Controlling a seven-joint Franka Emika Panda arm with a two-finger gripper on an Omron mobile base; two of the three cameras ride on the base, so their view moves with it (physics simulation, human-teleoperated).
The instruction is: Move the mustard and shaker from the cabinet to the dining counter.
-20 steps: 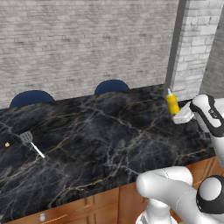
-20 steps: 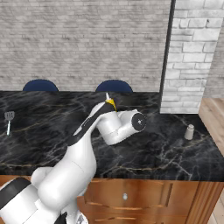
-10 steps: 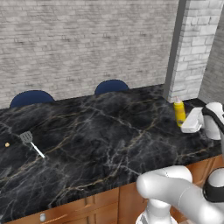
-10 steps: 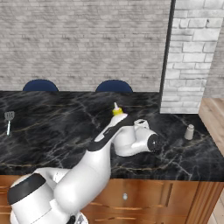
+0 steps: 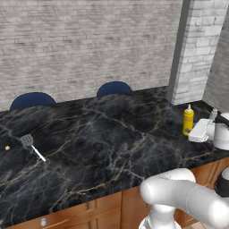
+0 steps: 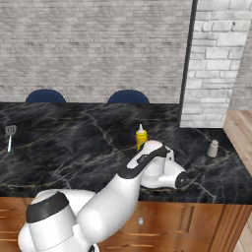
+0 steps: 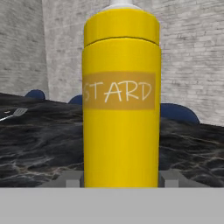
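The mustard (image 5: 188, 120) is a yellow squeeze bottle with a white nozzle, upright at the right end of the dining counter (image 5: 112, 134), low over or on the black marble. My gripper (image 5: 189, 131) is shut on the mustard near its base. In the hand view the mustard (image 7: 121, 109) stands between the two fingertips (image 7: 72, 179). From the right base view the mustard (image 6: 141, 138) rises just behind my gripper (image 6: 143, 146). The grey shaker (image 6: 212, 148) stands on the dining counter (image 6: 74, 142) further right, by the brick pillar. The cabinet is out of view.
A brick pillar (image 5: 197, 49) rises at the counter's far right corner. A spatula (image 5: 31, 145) lies at the left end, with a small yellow bit (image 5: 7, 147) beside it. Two blue chair backs (image 5: 114, 88) show behind the counter's far edge, before the brick wall.
My gripper has carried the mustard down and to the right, from above the marble to low at the counter's right end. The shaker and spatula have not moved.
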